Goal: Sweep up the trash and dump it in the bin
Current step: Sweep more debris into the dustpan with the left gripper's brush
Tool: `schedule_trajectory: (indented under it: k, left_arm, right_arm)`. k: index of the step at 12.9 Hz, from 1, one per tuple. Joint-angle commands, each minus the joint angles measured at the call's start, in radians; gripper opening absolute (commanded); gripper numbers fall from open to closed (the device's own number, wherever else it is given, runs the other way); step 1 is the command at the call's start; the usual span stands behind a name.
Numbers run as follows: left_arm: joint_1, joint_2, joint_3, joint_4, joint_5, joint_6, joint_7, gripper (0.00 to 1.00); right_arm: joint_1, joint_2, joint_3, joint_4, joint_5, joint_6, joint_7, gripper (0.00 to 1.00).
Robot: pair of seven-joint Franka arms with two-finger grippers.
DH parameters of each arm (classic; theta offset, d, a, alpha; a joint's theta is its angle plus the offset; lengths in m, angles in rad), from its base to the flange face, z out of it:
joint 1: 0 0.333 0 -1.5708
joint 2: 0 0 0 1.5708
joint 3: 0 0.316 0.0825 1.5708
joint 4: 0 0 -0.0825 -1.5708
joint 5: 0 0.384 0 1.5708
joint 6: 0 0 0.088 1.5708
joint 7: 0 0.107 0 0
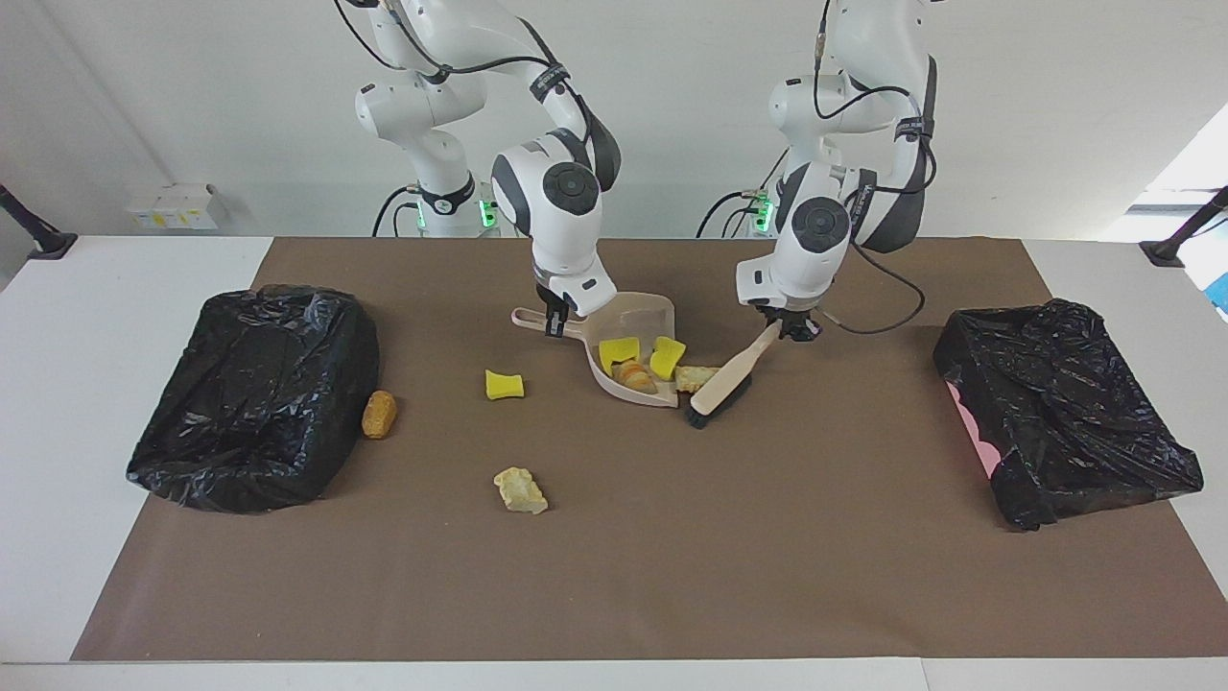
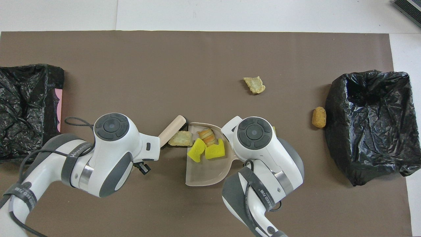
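Observation:
My right gripper (image 1: 554, 324) is shut on the handle of the beige dustpan (image 1: 656, 312), which rests on the mat. In the pan lie two yellow chunks (image 1: 620, 350) (image 1: 666, 357) and a striped brown lump (image 1: 635, 376). A beige lump (image 1: 696, 377) sits at the pan's open lip. My left gripper (image 1: 789, 329) is shut on the brush (image 1: 729, 376), whose bristles press against that lump. Loose trash lies farther from the robots: a yellow chunk (image 1: 504, 385), a beige lump (image 1: 520, 489) and an orange-brown oval (image 1: 379, 414).
A black-bagged bin (image 1: 254, 393) stands at the right arm's end of the table, with the orange-brown oval beside it. A second black-bagged bin (image 1: 1065, 413) stands at the left arm's end. A brown mat (image 1: 614, 576) covers the table.

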Motion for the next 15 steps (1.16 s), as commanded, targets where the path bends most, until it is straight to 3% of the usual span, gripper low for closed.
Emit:
schedule_trajectory:
  k: [1,5,10,15]
  left_arm:
    - [-0.021,-0.058,-0.069,-0.061,-0.072,0.006,-0.117,0.0]
    - [-0.027,-0.049,-0.136,-0.031,-0.103,0.003,-0.434,0.0]
    - [-0.021,-0.037,-0.132,0.035,-0.238,-0.042,-0.764,0.0]
    - [-0.017,-0.071,-0.13,0.043,-0.238,-0.046,-0.876,0.0]
  right_arm:
    - [-0.003,-0.003,0.004,-0.015,-0.015,0.02,0.037,0.0]
    - [-0.003,-0.003,0.003,-0.015,-0.015,0.02,0.037,0.0]
    - [-0.005,-0.002,0.003,-0.009,-0.015,0.016,0.035,0.0]
    - [-0.044,-0.009,0.003,0.048,-0.013,-0.015,0.012,0.0]
